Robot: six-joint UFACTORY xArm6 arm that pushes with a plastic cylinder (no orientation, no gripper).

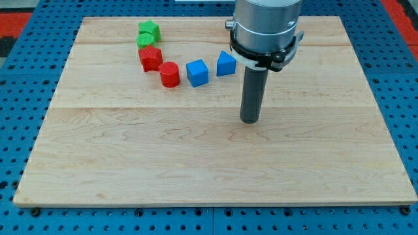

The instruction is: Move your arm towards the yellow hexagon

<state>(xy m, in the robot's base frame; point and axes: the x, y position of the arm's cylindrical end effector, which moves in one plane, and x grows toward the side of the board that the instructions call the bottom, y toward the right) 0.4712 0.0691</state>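
honestly, you see no yellow hexagon here; my tip (249,121) holds nothing, below the blue blocks (197,72); such blocks likely slide lightly when pushed at a flat side.

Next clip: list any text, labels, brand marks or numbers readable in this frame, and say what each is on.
None: no readable text, label, brand or number anywhere in this view.
Blocks: the green, red and, and blue and blocks are plain.
Board: bare wood grain only.
Arm housing and my tip: unmarked.
Blue pegboard: holes only.
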